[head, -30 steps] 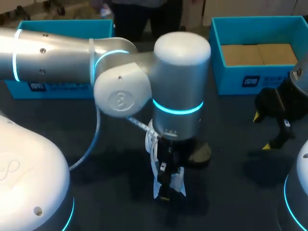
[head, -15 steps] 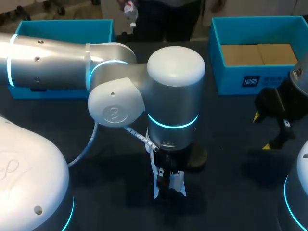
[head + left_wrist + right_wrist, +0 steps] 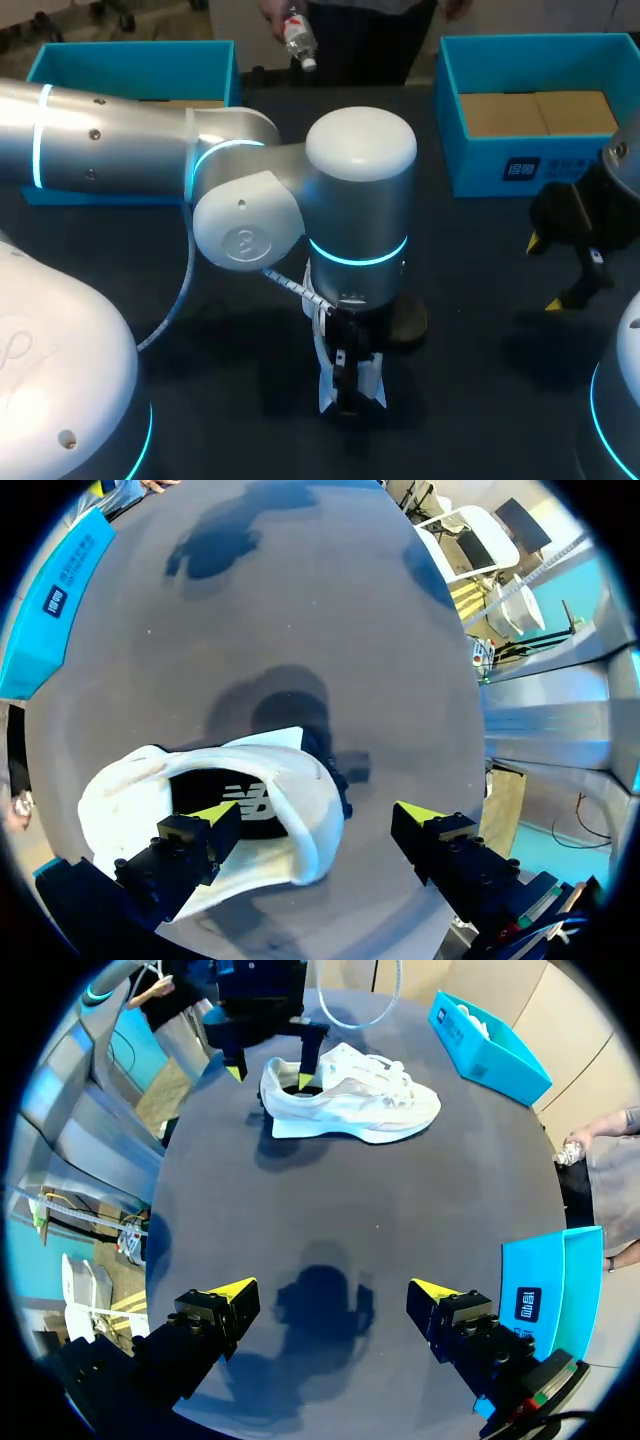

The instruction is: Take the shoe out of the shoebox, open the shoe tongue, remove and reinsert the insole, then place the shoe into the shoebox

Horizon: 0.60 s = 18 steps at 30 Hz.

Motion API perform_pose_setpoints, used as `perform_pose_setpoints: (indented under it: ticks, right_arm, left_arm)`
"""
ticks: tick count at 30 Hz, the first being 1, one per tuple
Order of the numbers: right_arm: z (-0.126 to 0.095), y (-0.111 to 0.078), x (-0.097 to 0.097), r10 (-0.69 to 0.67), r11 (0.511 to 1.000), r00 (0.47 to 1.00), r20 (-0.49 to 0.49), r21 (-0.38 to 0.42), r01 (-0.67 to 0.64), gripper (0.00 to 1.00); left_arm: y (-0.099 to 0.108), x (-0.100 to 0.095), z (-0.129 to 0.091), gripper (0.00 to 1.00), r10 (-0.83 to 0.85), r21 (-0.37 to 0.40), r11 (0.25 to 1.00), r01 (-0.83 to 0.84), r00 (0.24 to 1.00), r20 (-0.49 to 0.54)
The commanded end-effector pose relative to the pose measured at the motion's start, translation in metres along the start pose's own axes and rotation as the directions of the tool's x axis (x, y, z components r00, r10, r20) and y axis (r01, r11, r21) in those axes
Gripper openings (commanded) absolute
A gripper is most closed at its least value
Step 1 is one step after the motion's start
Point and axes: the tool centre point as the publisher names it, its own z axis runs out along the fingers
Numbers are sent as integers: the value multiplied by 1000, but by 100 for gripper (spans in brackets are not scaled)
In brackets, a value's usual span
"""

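Over the bench (image 3: 480, 340) the left arm (image 3: 360, 200) is hanging, hiding most of the white sneaker (image 3: 350, 1105) from overhead. The right wrist is showing it whole, upright on its sole. Left pincer (image 3: 315, 815) is gaping, one finger inside the collar. Right pincer (image 3: 335, 1295) is gaping too, well apart.

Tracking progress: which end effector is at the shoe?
The left end effector: open, one finger at the opening of the shoe. The right end effector hangs over the table, well away.

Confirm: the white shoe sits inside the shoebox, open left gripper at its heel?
No. The white shoe lies out on the table, as the right wrist view shows. The open left gripper is at its heel.
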Motion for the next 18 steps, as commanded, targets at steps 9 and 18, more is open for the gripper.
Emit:
perform_pose_setpoints:
  ticks: [9, 18]
  right_arm:
    - [1, 0, 1, -1, 1000, 1000, 1, 1, 1, 100]
    - [1, 0, 1, -1, 1000, 1000, 1, 1, 1, 100]
  left_arm:
    - [-13, 7, 36, 100, -22, -10, 1000, 22, 1000, 7]
    - [-15, 12, 42, 0, -73, -34, 997, 75, 997, 33]
